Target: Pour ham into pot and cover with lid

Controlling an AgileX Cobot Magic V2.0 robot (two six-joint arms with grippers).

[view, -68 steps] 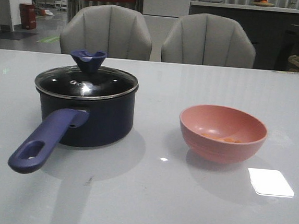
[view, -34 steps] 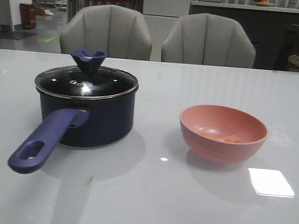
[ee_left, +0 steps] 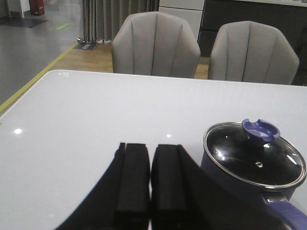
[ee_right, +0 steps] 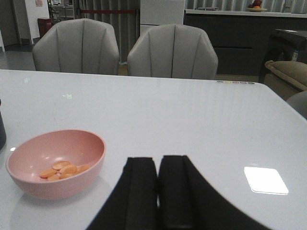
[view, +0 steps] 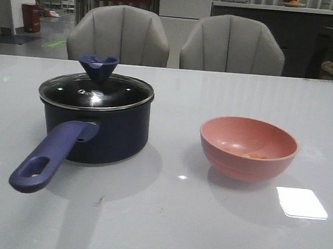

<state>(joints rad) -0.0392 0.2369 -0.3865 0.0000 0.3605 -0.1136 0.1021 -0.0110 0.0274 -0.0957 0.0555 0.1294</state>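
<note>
Partly hidden — ham (view: 251, 154) in bowl (view: 248, 148)

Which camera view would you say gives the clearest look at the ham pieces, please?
The right wrist view: it looks down into the pink bowl, so the ham shows as separate orange slices on the bottom. The front view is lower, and the bowl's near rim hides most of them. The left wrist view shows none of the ham.
</note>
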